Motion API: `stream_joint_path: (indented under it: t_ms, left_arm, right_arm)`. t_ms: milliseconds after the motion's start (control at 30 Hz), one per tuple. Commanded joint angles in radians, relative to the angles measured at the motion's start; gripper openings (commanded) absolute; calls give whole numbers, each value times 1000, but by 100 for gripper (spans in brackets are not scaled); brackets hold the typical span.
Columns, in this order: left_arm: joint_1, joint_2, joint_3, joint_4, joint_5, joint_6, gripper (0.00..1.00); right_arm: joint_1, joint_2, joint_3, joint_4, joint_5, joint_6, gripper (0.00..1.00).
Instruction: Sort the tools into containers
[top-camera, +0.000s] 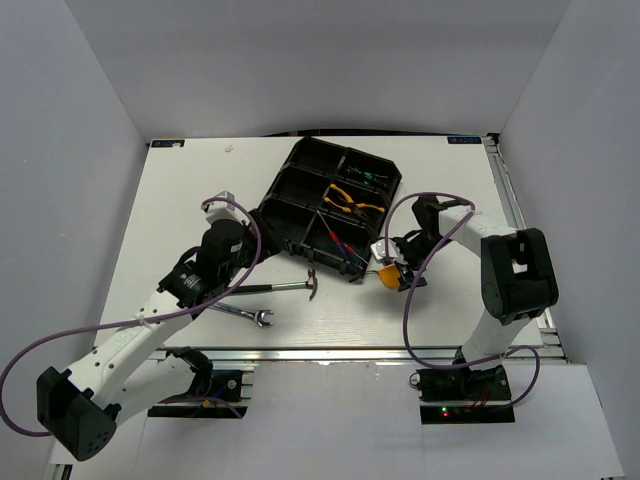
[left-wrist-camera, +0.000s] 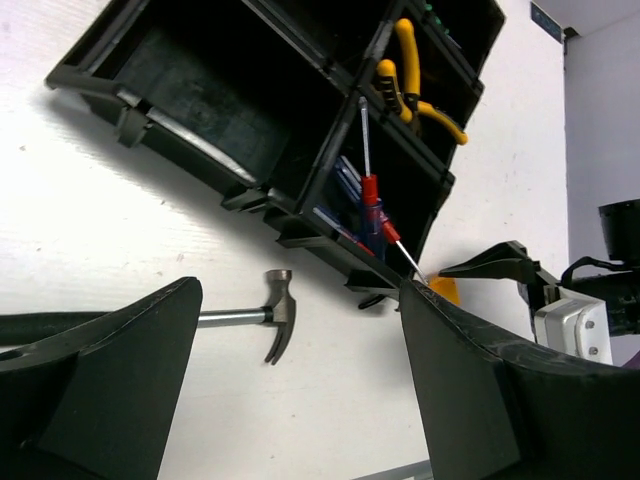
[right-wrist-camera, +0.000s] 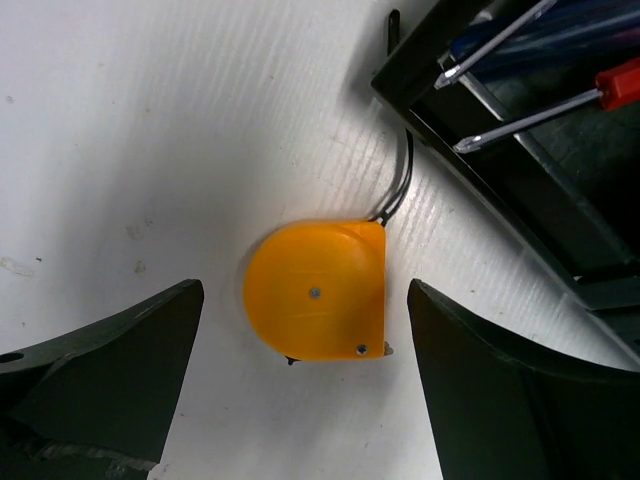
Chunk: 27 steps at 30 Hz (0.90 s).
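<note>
My right gripper (right-wrist-camera: 302, 335) hangs wide open and empty, straddling the orange tape measure (right-wrist-camera: 315, 300). The tape measure lies flat on the table (right-wrist-camera: 150, 120), centred between my fingers and touching neither. That centring suits a squeeze across its curved and flat sides. Just past my tray-side finger runs the organizer tray (right-wrist-camera: 520, 200) wall, with screwdriver tips (right-wrist-camera: 520, 125) poking over it. The tape's black strap (right-wrist-camera: 400, 190) curls toward that corner, so room is tight there, while my other finger has bare table beside it. My left gripper (left-wrist-camera: 298, 335) is also spread wide, holding nothing. The hammer (left-wrist-camera: 278, 312) head lies ahead between its fingers, short of the tray's near wall. The wrench (top-camera: 247, 316) lies by that arm, outside the tray.
</note>
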<state>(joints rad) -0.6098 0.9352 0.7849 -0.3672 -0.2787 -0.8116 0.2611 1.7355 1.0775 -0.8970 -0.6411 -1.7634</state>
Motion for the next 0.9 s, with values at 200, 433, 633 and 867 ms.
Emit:
stream_joint_path:
  t_ms: [200,433,633,867]
  left_arm:
    - [10,-15,-24,-16,-51,-21,91]
    - [13,-26,-42,-18,-56,-43,91]
    - [16,-35,-64,-18,-63,-66,91]
    - [22,-58,-99,-29,-99,-121,87]
  right_arm:
    - [47,4,-86,164,104,131,88]
    - [67,-22,-137,245,136,193,61]
    - [67,-114,-157,129,132,119,18]
    - [165,-260,-23,-172,-1,79,0]
